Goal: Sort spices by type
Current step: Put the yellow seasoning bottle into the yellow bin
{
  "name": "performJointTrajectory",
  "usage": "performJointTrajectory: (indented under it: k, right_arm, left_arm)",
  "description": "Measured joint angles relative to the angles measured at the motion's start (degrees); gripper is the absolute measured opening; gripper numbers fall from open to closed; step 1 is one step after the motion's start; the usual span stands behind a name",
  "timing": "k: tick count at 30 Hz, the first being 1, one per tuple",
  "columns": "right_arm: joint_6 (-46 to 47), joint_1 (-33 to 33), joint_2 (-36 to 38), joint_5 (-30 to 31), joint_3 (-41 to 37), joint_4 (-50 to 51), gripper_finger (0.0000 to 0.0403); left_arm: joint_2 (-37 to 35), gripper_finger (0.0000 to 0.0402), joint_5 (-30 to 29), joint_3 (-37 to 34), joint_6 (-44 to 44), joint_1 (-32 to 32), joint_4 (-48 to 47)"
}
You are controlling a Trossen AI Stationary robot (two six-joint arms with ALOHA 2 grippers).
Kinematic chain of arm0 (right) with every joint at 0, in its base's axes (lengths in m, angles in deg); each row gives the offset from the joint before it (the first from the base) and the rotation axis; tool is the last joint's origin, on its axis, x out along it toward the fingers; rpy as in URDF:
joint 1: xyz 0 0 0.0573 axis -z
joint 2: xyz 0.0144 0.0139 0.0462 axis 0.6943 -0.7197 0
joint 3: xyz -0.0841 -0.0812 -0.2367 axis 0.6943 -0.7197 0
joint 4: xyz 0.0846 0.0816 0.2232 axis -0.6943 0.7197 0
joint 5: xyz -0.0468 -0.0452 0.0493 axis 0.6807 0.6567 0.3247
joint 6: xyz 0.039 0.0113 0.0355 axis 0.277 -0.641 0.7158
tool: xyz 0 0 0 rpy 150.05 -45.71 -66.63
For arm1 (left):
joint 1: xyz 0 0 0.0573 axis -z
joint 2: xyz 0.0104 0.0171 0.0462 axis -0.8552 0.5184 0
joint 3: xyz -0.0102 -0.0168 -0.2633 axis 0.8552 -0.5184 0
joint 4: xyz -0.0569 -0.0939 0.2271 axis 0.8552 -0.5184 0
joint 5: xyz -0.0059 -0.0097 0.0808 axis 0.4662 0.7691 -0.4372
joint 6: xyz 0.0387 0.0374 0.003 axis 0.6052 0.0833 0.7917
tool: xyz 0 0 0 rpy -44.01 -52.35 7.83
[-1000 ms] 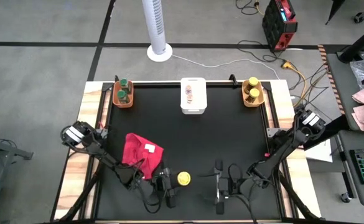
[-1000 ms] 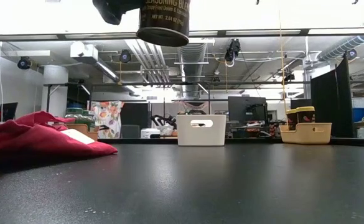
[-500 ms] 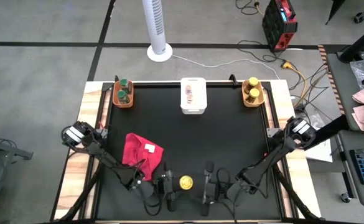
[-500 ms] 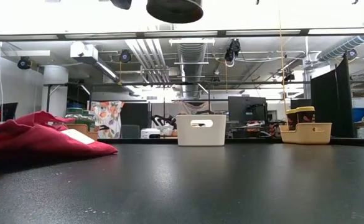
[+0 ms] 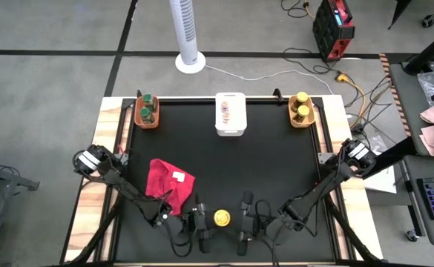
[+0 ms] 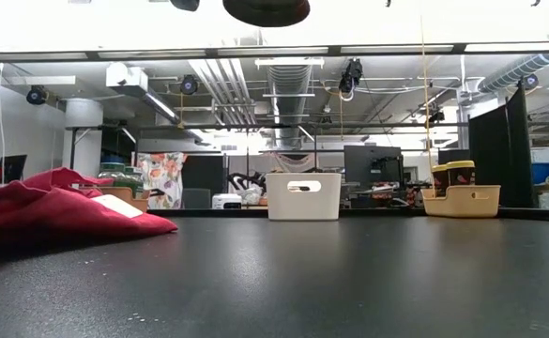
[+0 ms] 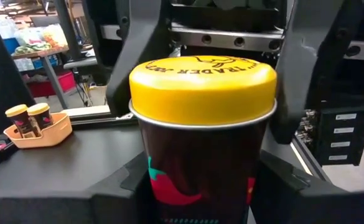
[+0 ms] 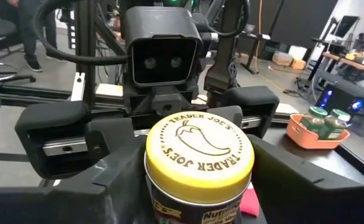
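right gripper [image 5: 242, 222] closed in on held yellow-lidded jar [image 5: 221, 216].

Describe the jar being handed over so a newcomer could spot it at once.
Look at the near edge of the black table, right of the red cloth. Between the left gripper and right gripper sits the yellow-lidded jar, the only jar outside the bins.

The jar [image 7: 201, 134] I hold has a smooth, shiny yellow lid with printed dark letters, a thin bright metal ring under it, and a glossy dark label. My fingers [image 7: 297, 81] are dull black plastic, a bit grainy. The table top [image 5: 261, 163] is a flat, matt black sheet with pale bare wood along its edges. The red cloth [image 5: 168, 180] looks soft and crumpled. The white bin [image 6: 303, 196] is smooth plastic.
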Motion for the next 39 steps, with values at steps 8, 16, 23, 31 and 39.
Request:
performJointTrajectory:
  k: [8,16,23,31,39]
  right_arm:
    - [2.73,1.32,0.00,-1.23,-0.05,0.17,0.0219]
    - [5.00,1.59,2.60,1.86,-0.03,6.65,0.0219]
    - [21.96,4.22,11.60,7.22,4.06,34.57,0.0219]
    - [26.54,10.51,17.83,7.27,5.11,43.62,0.0219]
    - [25.07,15.73,17.89,6.97,4.85,44.22,0.0219]
  left_arm:
    - [0.00,0.0211,-0.68,0.00,-2.15,-0.03,-0.01]
    - [-0.02,0.0283,-1.48,0.00,-1.41,-0.14,-2.03]
    - [-0.22,0.0299,-12.70,0.00,-1.45,0.18,-4.69]
    - [-0.24,0.0294,-20.07,-0.04,1.90,-0.85,-4.36]
    - [-0.20,0.0256,-9.98,2.76,15.92,-2.88,-3.52]
